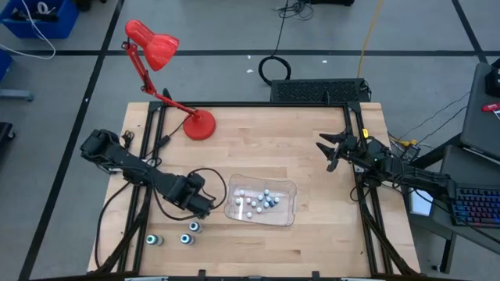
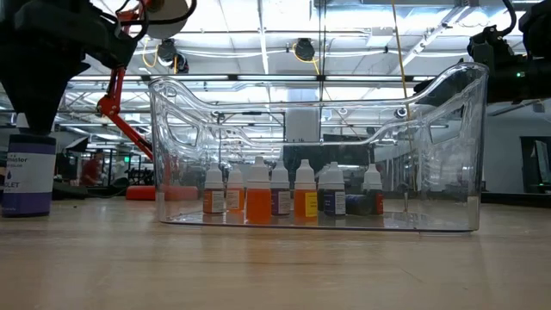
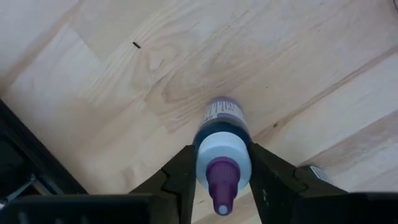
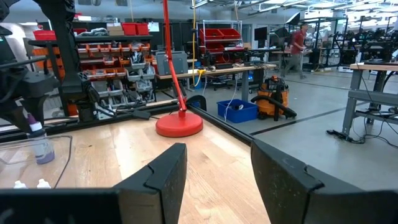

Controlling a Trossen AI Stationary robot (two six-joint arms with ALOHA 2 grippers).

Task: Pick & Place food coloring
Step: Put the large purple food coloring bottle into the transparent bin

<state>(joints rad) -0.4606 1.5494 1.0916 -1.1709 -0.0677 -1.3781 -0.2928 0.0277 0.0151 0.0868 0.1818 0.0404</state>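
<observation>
- Over on the left side of the wooden table (image 1: 312,148), two of the bigger teal-topped bottles (image 1: 155,240) stand loose near the front edge, a little apart from each other, with a third just right of them.
- The left gripper (image 3: 222,180) is just behind that third one. Its fingers are clamped on a purple bottle (image 3: 222,134) with a purple tip and a white collar, one dark finger on each side of the collar. From table level the bottle (image 2: 27,174) looks to be standing upright on the wood, just left of the tray.
- Behind all that, at the far left, there's a red desk lamp (image 1: 152,43) with its round base (image 1: 200,125) on the table.
- In the middle, near the front, sits the clear plastic tray (image 1: 289,191). Most of the food coloring is in there: a cluster of tiny white-capped bottles (image 2: 280,191) standing upright, with orange, yellow and dark contents.
- Far right, the right gripper (image 4: 214,168) hangs over the right edge of the table, well apart from the tray, fingers partly open with nothing between them.
- Way off in the room beyond, a person (image 4: 300,40) in a red top is standing by some workbenches.
</observation>
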